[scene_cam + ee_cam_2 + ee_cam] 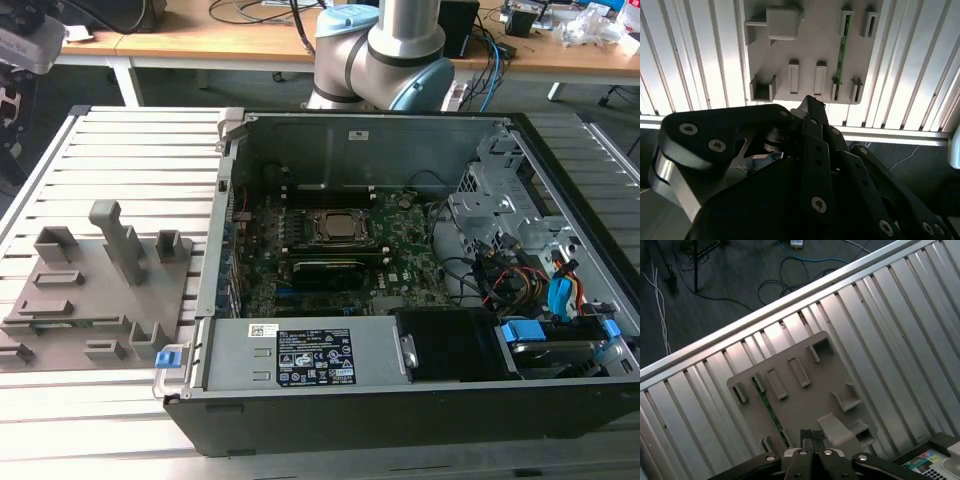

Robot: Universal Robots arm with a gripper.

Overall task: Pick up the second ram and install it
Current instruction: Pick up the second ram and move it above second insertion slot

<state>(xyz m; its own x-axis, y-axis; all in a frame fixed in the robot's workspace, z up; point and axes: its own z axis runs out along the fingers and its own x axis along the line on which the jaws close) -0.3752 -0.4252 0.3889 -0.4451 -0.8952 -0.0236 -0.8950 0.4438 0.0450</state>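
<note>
Gripper [812, 436]: you have it clenched on nothing, hanging above the grey fixture [825, 382];
Second ram [771, 412]: on edge in slots along one long side of that fixture, untouched;
Progress: pick and install both remain for you;
Writing: power-supply label [313, 357]; print unreadable.

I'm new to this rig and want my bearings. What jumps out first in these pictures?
The open computer case takes up most of the exterior view, its green motherboard exposed. On the exterior view's left, a grey fixture block sits on the slatted table. In both wrist views the second ram stands on edge in that block, with the shut, empty gripper hovering over the block.
</note>
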